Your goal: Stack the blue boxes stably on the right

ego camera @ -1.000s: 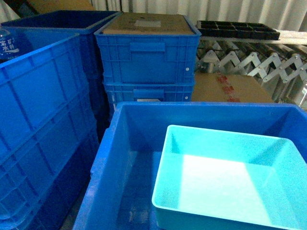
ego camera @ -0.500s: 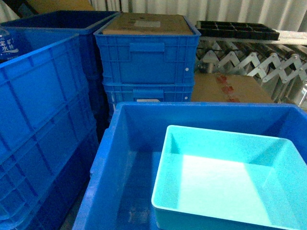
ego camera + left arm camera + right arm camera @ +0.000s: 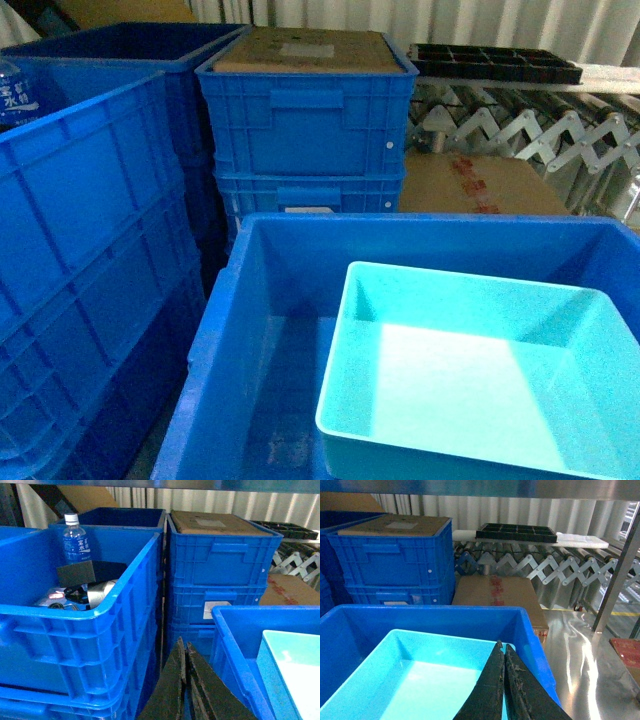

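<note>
A light turquoise blue box (image 3: 470,375) lies empty inside a large dark blue crate (image 3: 270,300), against the crate's right side. It also shows in the right wrist view (image 3: 420,675) and at the edge of the left wrist view (image 3: 295,670). My left gripper (image 3: 184,641) is shut with nothing in it, hanging over the gap between the left crates and the large crate (image 3: 230,640). My right gripper (image 3: 502,646) is shut and empty above the turquoise box's right rim. Neither gripper shows in the head view.
Stacked dark blue ribbed crates (image 3: 90,260) stand at the left, one holding a water bottle (image 3: 75,540) and clutter. Two more crates (image 3: 305,130) topped with cardboard stand behind. A cardboard carton (image 3: 495,597), a roller conveyor (image 3: 545,562) and a black tray (image 3: 517,531) lie to the right.
</note>
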You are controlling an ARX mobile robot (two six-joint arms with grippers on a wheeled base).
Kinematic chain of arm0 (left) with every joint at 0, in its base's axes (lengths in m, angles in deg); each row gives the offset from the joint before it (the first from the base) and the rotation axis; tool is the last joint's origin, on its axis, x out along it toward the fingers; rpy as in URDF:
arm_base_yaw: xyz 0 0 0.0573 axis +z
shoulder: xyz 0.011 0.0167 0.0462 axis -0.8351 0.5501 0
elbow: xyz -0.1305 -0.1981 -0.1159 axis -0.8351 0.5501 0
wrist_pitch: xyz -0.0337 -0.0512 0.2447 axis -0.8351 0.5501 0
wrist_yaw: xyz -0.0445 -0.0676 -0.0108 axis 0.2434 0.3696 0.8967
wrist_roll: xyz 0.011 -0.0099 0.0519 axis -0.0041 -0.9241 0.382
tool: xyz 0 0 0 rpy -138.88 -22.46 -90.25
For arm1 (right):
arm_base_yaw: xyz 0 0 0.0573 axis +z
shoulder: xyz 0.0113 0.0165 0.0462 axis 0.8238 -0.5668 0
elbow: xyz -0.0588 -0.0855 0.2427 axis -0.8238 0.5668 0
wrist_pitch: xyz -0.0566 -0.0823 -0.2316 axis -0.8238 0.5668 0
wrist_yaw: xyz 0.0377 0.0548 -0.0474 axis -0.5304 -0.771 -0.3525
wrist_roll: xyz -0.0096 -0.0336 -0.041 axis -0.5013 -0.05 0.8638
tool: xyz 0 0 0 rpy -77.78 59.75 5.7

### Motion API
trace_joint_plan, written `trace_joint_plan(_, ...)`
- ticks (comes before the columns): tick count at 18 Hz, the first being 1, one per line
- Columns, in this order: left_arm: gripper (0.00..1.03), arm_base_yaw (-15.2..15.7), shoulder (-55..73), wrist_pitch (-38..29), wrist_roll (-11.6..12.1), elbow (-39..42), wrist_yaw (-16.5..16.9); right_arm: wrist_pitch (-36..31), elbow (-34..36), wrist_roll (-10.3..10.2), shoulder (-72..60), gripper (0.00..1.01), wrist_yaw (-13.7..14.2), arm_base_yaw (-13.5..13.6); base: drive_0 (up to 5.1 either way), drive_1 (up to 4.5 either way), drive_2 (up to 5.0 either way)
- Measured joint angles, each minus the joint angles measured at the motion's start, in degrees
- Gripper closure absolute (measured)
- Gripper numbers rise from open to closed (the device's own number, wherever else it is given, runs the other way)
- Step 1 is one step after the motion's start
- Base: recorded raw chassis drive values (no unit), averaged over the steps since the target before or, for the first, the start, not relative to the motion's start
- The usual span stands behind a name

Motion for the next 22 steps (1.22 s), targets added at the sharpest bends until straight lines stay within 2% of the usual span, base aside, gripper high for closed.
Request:
trace_joint_plan(1,1.01,0.0,-0.6,-1.1,0.0,0.7,0.0,1.4,0.0,0.0,1.0,0.99,0.0,0.0,0.0,0.0,0.0)
trace_joint_plan(2,1.01,0.0,-1.9,0.4,0.0,1.4,0.1,9.3,0.0,0.0,6.3,0.99,-0.1,0.0,0.0,0.0,0.0)
trace_joint_plan(4,1.01,0.0,-10.8,10.7,0.0,1.4,-0.2,10.6,0.0,0.0,9.8,0.99,-0.1,0.0,0.0,0.0,0.0)
trace_joint_plan(5,1.01,0.0,-11.3,8.6,0.0,1.2,0.0,10.6,0.0,0.0,9.7,0.99,0.0,0.0,0.0,0.0,0.0)
trace_joint_plan(7,1.01,0.0,-11.3,10.5,0.0,1.4,-0.2,10.3,0.0,0.0,9.7,0.99,0.0,0.0,0.0,0.0,0.0)
trace_joint_plan(11,1.01,0.0,-11.3,10.0,0.0,1.4,-0.1,10.3,0.0,0.0,9.7,0.97,0.0,0.0,0.0,0.0,0.0)
trace_joint_plan(12,0.93,0.0,-11.3,10.0,0.0,1.4,-0.1,10.3,0.0,0.0,9.7,0.83,0.0,0.0,0.0,0.0,0.0)
trace_joint_plan(13,0.8,0.0,-11.3,10.0,0.0,1.4,0.0,10.3,0.0,0.0,9.7,0.7,0.0,0.0,0.0,0.0,0.0)
trace_joint_plan(14,0.71,0.0,-11.3,10.0,0.0,1.4,0.0,10.3,0.0,0.0,9.7,0.61,0.0,0.0,0.0,0.0,0.0)
trace_joint_plan(16,0.46,0.0,-11.3,9.9,0.0,1.4,0.0,10.3,0.0,0.0,9.7,0.35,0.0,0.0,0.0,0.0,0.0)
trace_joint_plan(19,0.17,0.0,-11.3,9.9,0.0,1.4,0.0,10.3,0.0,0.0,9.7,0.06,0.0,0.0,0.0,0.0,0.0)
trace_joint_plan(20,0.04,0.0,-11.3,9.9,0.0,1.4,0.0,10.3,0.0,0.0,9.7,0.02,0.0,0.0,0.0,0.0,0.0)
trace_joint_plan(22,0.05,0.0,-11.3,9.9,0.1,1.4,0.0,10.3,0.0,0.0,9.7,0.03,0.0,0.0,0.0,0.0,0.0)
